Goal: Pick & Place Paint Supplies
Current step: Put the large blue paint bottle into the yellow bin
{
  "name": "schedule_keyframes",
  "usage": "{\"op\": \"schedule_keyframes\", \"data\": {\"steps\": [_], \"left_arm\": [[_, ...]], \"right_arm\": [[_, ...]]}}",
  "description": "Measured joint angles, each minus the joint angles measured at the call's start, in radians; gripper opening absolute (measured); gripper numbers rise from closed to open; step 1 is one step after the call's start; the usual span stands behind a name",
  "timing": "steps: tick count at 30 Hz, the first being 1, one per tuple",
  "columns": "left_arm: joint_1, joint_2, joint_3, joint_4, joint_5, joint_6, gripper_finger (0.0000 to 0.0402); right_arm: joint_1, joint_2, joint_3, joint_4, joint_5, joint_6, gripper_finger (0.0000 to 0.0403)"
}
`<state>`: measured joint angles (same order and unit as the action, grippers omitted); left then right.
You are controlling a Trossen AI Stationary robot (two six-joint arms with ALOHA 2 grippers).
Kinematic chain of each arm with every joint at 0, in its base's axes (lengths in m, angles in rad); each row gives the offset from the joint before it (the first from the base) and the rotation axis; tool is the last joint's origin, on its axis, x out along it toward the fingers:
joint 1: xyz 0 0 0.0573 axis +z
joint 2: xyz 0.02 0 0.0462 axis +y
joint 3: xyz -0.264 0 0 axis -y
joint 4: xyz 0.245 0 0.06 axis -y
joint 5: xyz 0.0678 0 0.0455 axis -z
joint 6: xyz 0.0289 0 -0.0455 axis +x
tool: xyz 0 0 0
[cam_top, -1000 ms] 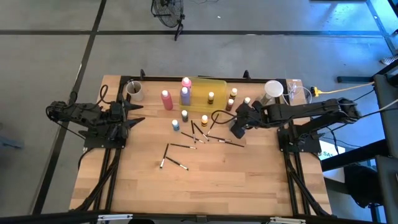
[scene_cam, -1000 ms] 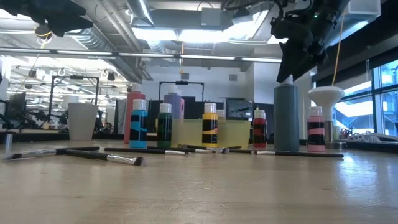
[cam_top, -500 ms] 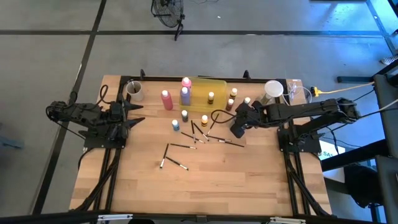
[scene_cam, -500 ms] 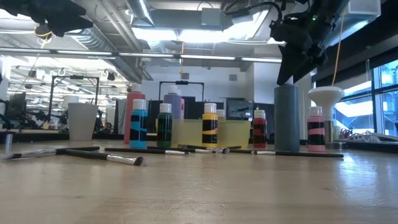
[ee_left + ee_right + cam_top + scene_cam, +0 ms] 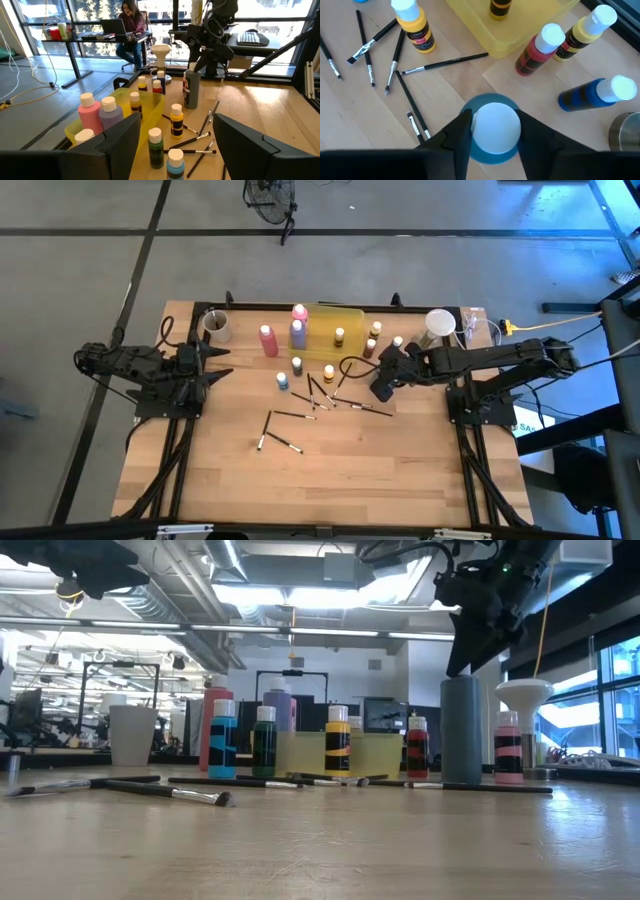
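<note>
A tall grey squeeze bottle (image 5: 461, 730) with a white cap stands upright on the table's right half, and my right gripper (image 5: 495, 131) is shut on it from above. Pink (image 5: 267, 340) and purple (image 5: 297, 333) squeeze bottles stand by the yellow tray (image 5: 352, 315). Small white-capped paint bottles (image 5: 329, 373) stand around the table's middle. Thin dark brushes (image 5: 300, 415) lie flat on the wood. My left gripper (image 5: 172, 145) waits open at the table's left edge, holding nothing. My right gripper has the grey bottle's white cap (image 5: 495, 120) pinched between its two fingers (image 5: 462, 132), one on each side. The fingers slant down onto it from the table's right side. The bottle stands upright with its base on the table (image 5: 461, 782).
A red (image 5: 535, 50), a yellow (image 5: 585, 32) and a blue small bottle (image 5: 592, 95) stand close beside the grey bottle. A pale cup (image 5: 216, 325) stands at the far left, a white one (image 5: 439, 323) at the far right. The near third is bare wood.
</note>
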<state>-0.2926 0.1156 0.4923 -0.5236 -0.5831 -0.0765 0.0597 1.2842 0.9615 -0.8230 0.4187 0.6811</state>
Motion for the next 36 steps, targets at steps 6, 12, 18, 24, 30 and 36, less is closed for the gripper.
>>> {"op": "schedule_keyframes", "data": {"steps": [6, 12, 18, 24, 30, 36], "left_arm": [[0.0, 0.0, 0.0, 0.0, 0.0, 0.0, 0.0246], [0.0, 0.0, 0.0, 0.0, 0.0, 0.0, 0.0246], [0.0, 0.0, 0.0, 0.0, 0.0, 0.0, 0.0246], [0.0, 0.0, 0.0, 0.0, 0.0, 0.0, 0.0246], [0.0, 0.0, 0.0, 0.0, 0.0, 0.0, 0.0246], [0.0, 0.0, 0.0, -0.001, -0.005, -0.003, 0.0246]], "right_arm": [[0.0, 0.0, 0.0, -0.001, 0.0, 0.0, 0.0126], [0.0, 0.0, 0.0, -0.003, 0.0, 0.0, 0.0126], [0.0, 0.0, 0.0, -0.004, 0.0, -0.001, 0.012], [0.0, 0.0, 0.0, 0.001, -0.001, -0.038, 0.012], [0.0, 0.0, 0.003, 0.002, -0.01, -0.062, 0.012], [0.008, 0.001, 0.046, -0.015, -0.046, -0.099, 0.012]]}}
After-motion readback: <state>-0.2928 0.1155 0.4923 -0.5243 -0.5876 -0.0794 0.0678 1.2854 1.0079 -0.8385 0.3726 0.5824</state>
